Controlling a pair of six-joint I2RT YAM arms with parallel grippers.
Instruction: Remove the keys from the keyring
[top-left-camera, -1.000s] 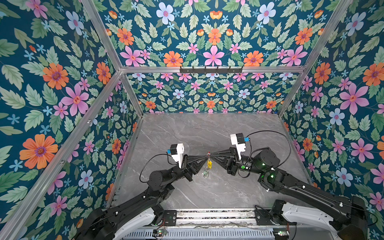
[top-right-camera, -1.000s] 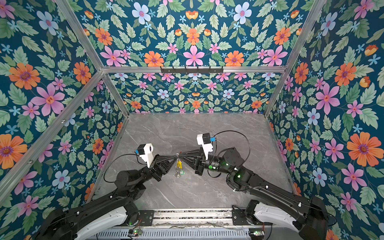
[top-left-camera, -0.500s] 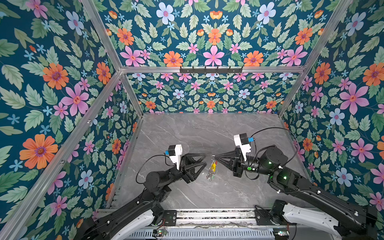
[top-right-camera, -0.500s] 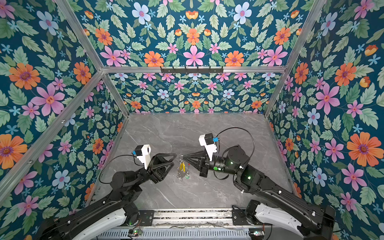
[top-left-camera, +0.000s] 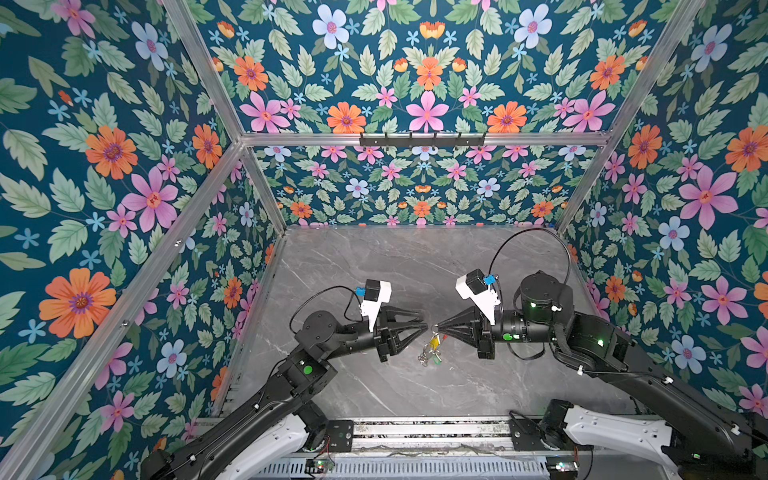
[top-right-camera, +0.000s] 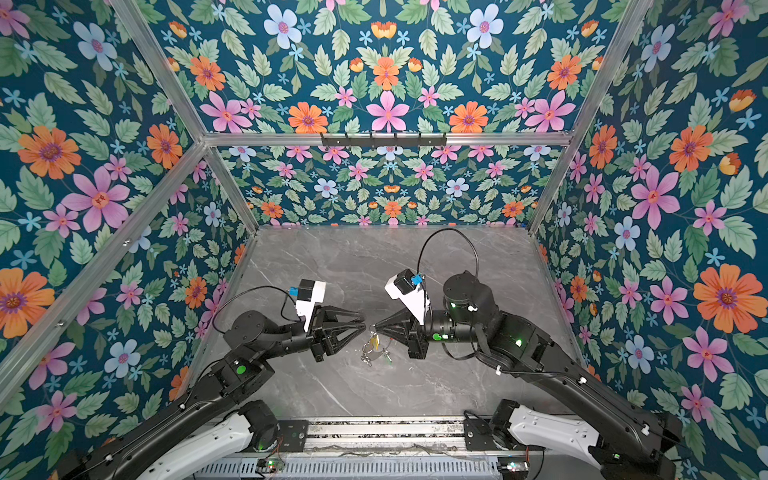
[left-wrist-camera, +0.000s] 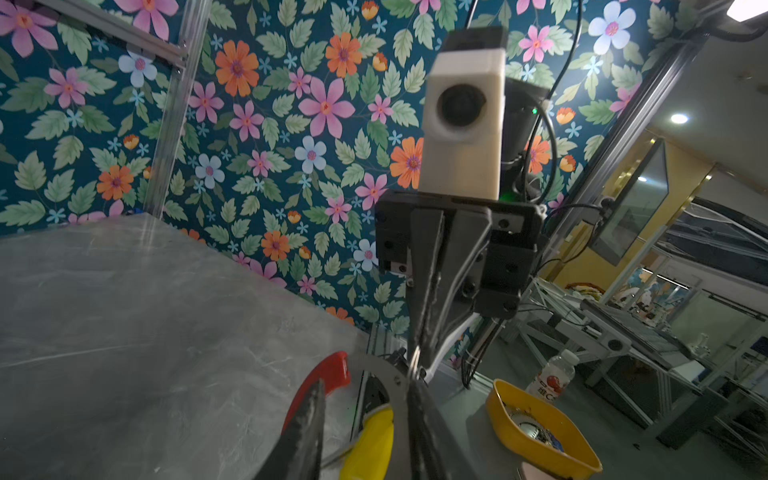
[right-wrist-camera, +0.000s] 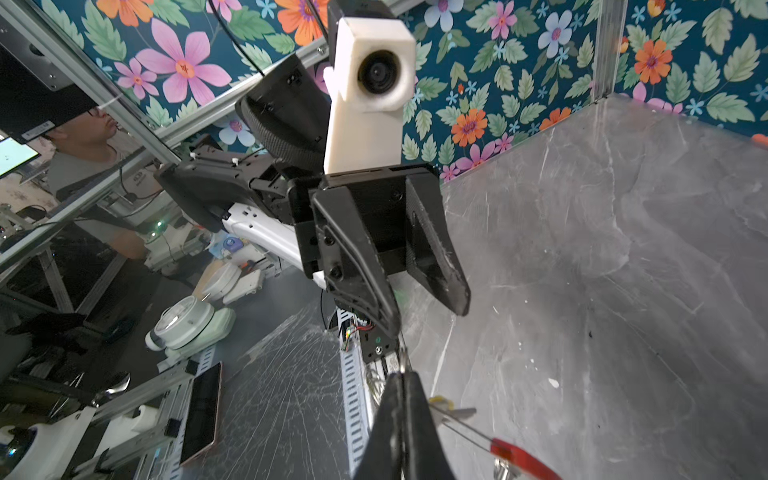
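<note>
The right hand is clamped shut on the keyring, pinching its thin grey wire at the fingertips. The keys hang from the keyring just below that tip, over the tabletop. The yellow tag is on the side nearest the left hand. The left hand faces the right one tip to tip with its jaws partly apart. In the left wrist view the keyring and its red sleeve lie between the two fingers, and it cannot be told whether either finger touches it. A second ago both hands met closed at the keyring. Half a second ago the left hand had drawn back with its jaws wide. Now it is near the right hand's tip again, its jaws narrower.
</note>
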